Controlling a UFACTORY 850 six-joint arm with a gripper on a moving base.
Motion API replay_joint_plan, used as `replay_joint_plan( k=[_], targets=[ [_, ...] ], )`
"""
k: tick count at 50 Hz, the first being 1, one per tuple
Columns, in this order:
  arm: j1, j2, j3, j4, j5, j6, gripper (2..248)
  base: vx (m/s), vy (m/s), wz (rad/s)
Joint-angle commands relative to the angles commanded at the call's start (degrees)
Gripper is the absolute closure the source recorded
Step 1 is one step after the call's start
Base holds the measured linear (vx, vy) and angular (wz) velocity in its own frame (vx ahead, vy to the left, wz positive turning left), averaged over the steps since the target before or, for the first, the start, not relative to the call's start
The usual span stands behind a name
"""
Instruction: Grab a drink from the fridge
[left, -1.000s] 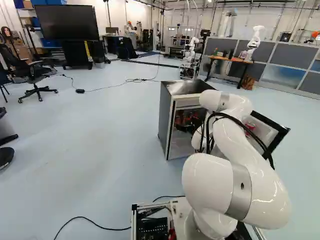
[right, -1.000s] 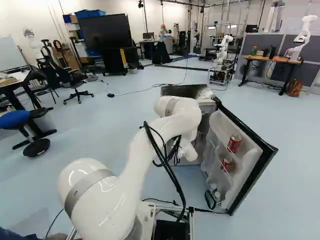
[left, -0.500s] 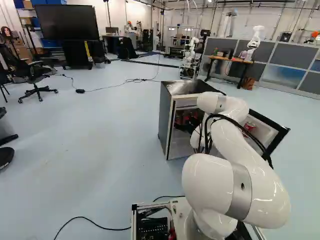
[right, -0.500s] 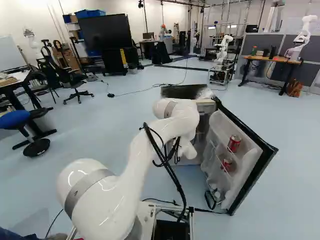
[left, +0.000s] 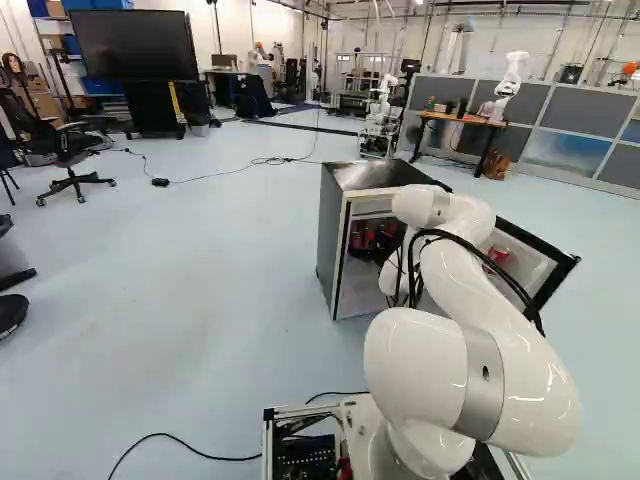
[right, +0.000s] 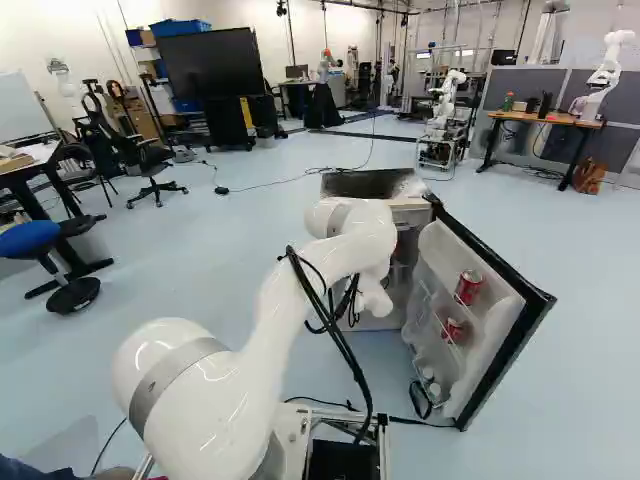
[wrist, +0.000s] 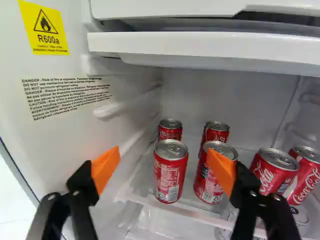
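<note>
The black gripper (left: 376, 250) is at the mouth of the fridge (left: 335, 235), at the centre of the left base view. In the wrist view the gripper (wrist: 164, 170) stands open, its orange pads wide apart and nothing gripped. A red can (wrist: 170, 172) stands upright ahead, in line with the gap between the fingers. Another front can (wrist: 204, 185) is partly covered by one finger's pad (wrist: 222, 171); contact cannot be told. Behind them stand two cans (wrist: 170, 129) (wrist: 216, 131). Beyond that same finger are more cans (wrist: 272, 172) (wrist: 306, 175).
A white shelf (wrist: 200, 52) spans above the cans; the fridge's inner side wall (wrist: 60, 135) is beside the other finger. The open door (right: 500, 350) holds cans (right: 468, 287) (right: 453, 329) right of the arm. Another robot (right: 445, 110) stands behind the fridge.
The arm's wrist end has shifted slightly to the left in both base views. The base, the fridge and its door have stayed in place.
</note>
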Motion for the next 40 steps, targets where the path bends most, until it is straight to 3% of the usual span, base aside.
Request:
replay_joint_plan(
  k=[2, 3, 7, 8, 12, 13, 18, 19, 23, 24, 40],
  targets=[
    [0.0, 0.0, 0.0, 0.0, 0.0, 0.0, 13, 0.0, 0.0, 0.0],
    [0.0, 0.0, 0.0, 0.0, 0.0, 0.0, 51, 0.0, 0.0, 0.0],
    [0.0, 0.0, 0.0, 0.0, 0.0, 0.0, 51, 0.0, 0.0, 0.0],
    [0.0, 0.0, 0.0, 0.0, 0.0, 0.0, 89, 0.0, 0.0, 0.0],
    [0.0, 0.0, 0.0, 0.0, 0.0, 0.0, 89, 0.0, 0.0, 0.0],
    [0.0, 0.0, 0.0, 0.0, 0.0, 0.0, 127, 0.0, 0.0, 0.0],
    [0.0, 0.0, 0.0, 0.0, 0.0, 0.0, 127, 0.0, 0.0, 0.0],
    [0.0, 0.0, 0.0, 0.0, 0.0, 0.0, 158, 0.0, 0.0, 0.0],
    [0.0, 0.0, 0.0, 0.0, 0.0, 0.0, 158, 0.0, 0.0, 0.0],
    [0.0, 0.0, 0.0, 0.0, 0.0, 0.0, 169, 0.0, 0.0, 0.0],
    [0.0, 0.3, 0.3, 0.0, 0.0, 0.0, 171, 0.0, 0.0, 0.0]
  ],
)
